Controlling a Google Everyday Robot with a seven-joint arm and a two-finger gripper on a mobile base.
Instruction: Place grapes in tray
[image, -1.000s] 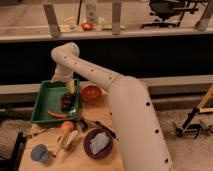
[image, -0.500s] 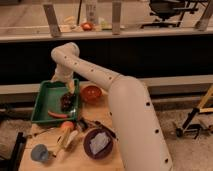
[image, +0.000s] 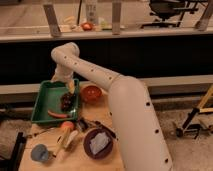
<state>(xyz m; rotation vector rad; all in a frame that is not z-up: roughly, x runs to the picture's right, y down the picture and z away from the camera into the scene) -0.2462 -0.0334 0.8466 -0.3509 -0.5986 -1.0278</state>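
Observation:
The grapes (image: 66, 102), a small dark lumpy bunch, lie inside the green tray (image: 46, 96) near its right side. The tray stands at the back left of the wooden table. My gripper (image: 70, 89) hangs at the end of the white arm, above the tray. Whether it touches the bunch cannot be made out. A long orange-red carrot-like item (image: 57, 115) lies in the tray's front part.
A red-orange bowl (image: 91, 93) stands just right of the tray. A dark purple plate (image: 88, 143) holding a white cloth sits at the front. A blue cup (image: 40, 152), an orange object (image: 67, 125) and a pale yellowish item (image: 66, 141) lie front left. My arm's bulk (image: 130, 115) covers the table's right side.

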